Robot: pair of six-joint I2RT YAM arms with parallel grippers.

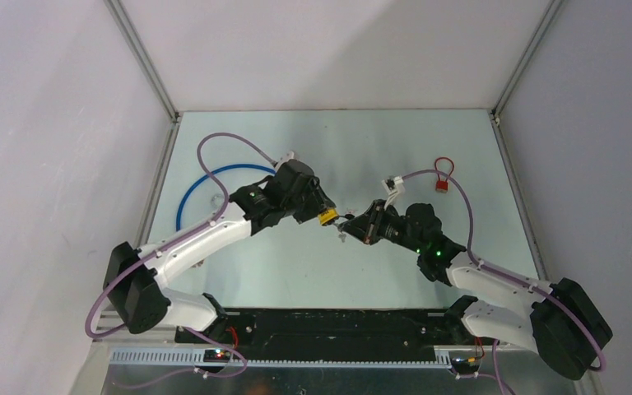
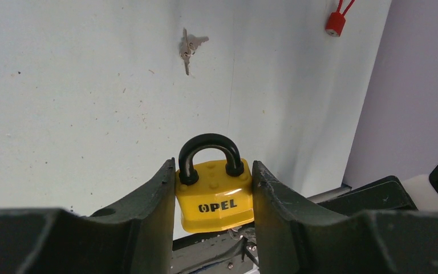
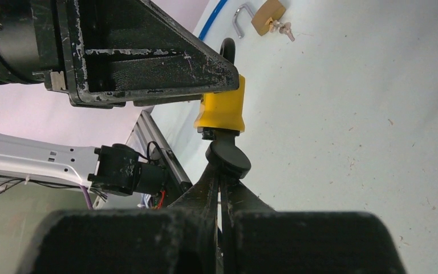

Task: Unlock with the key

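A yellow padlock [image 2: 214, 200] marked OPEL, with a black shackle seated in both holes, is clamped by its sides between my left gripper's [image 2: 214, 171] fingers. It is held above the table at its middle in the top view [image 1: 327, 217]. My right gripper [image 3: 221, 178] is shut on a key with a round black head [image 3: 229, 155]. The key points sideways into the underside of the padlock [image 3: 223, 108]. In the top view the right gripper [image 1: 360, 224] meets the left gripper [image 1: 317, 210] at the padlock. The key's blade is hidden.
A small red padlock [image 1: 442, 186] lies at the back right. A blue cable loop [image 1: 191, 196] lies at the left. A brass padlock with an open shackle [image 3: 265, 14] and loose silver keys [image 2: 188, 45] lie on the table.
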